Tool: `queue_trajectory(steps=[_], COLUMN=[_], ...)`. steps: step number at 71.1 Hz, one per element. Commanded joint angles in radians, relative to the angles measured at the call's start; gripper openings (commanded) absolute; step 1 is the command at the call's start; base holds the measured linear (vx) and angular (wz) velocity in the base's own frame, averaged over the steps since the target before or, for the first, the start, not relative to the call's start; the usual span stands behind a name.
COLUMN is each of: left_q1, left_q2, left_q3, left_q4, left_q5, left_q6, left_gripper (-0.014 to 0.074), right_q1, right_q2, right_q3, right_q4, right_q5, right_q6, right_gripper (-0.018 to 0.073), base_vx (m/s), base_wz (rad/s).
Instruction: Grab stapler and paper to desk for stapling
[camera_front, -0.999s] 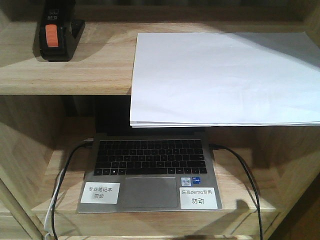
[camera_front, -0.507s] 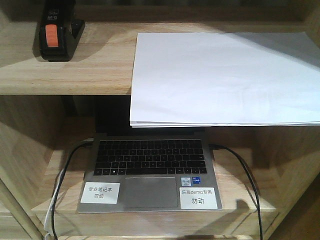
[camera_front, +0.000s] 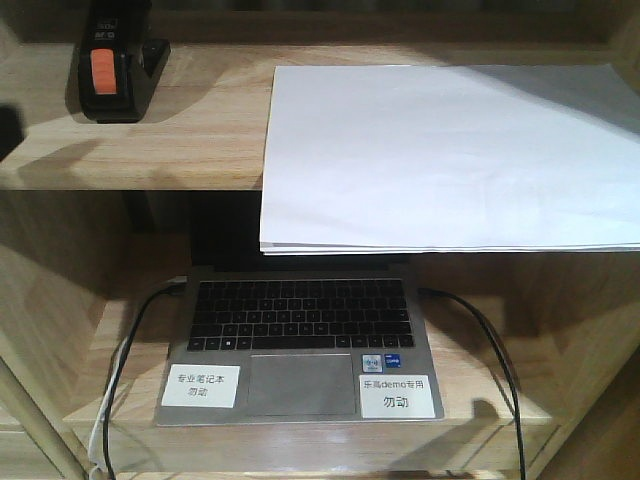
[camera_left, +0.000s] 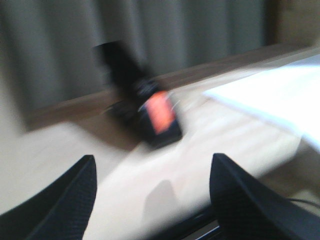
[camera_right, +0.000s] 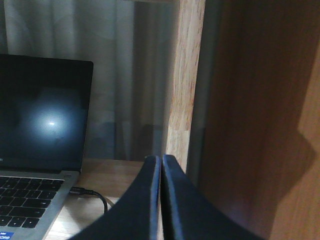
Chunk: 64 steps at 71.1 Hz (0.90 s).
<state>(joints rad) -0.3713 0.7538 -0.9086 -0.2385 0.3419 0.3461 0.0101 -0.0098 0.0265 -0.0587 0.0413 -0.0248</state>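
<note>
Only wrist view shows left claw (camera_left: 152, 159) spread.

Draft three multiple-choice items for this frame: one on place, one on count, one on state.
1. Where does the stapler sit?
A. on the upper shelf, left of the paper
B. on top of the paper
C. right of the paper

2. How many white labels are stuck on the laptop?
A. one
B. two
C. four

3. What state is the right tool in?
A. wide open
B. shut on the paper
C. shut, holding nothing

Answers:
1 A: the front view shows it at the shelf's left end, apart from the paper.
2 B: one label lies on each side of the trackpad.
3 C: its fingers meet with no gap.
</note>
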Motion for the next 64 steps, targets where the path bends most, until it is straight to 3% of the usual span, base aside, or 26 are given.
queue_trajectory(steps=[1, 13, 21, 41, 52, 64], left_q1=[-0.008, -0.008, -0.008, -0.019, -0.049, -0.058], left_q2=[0.091, 0.271, 0.393, 0.666, 0.762, 0.821], left_q3=[-0.117, -0.332, -0.52, -0.987, -1.14, -1.236], left_q4=[-0.018, -0.015, -0.002, 0.279, 0.375, 0.415], left_q5=[-0.058, -0.036, 0.081, 0.491, 0.65, 0.755], left_q6=[0.005, 0.004, -0.044, -0.416, -0.471, -0.513], left_gripper=[0.0471, 0.0471, 0.0471, 0.0471, 0.0471, 0.0471], right_q1=[-0.001, -0.001, -0.001, -0.001, -0.001, -0.001], right_q2=[-0.01, -0.01, -0.01, -0.01, -0.01, -0.01], right_q3=[0.005, 0.005, 0.005, 0.005, 0.005, 0.005], right_q4=[-0.003, -0.003, -0.003, -0.003, -0.003, -0.003], right_q5=[-0.07, -0.07, -0.07, -0.07, -0.07, -0.07], right_q6=[-0.003, -0.003, -0.003, -0.003, -0.003, -0.003], right_gripper=[-0.001, -0.001, -0.001, -0.001, -0.001, -0.001], base_vx=[0.0, 0.0, 0.0, 0.0, 0.0, 0.0], base_wz=[0.0, 0.0, 0.0, 0.0, 0.0, 0.0])
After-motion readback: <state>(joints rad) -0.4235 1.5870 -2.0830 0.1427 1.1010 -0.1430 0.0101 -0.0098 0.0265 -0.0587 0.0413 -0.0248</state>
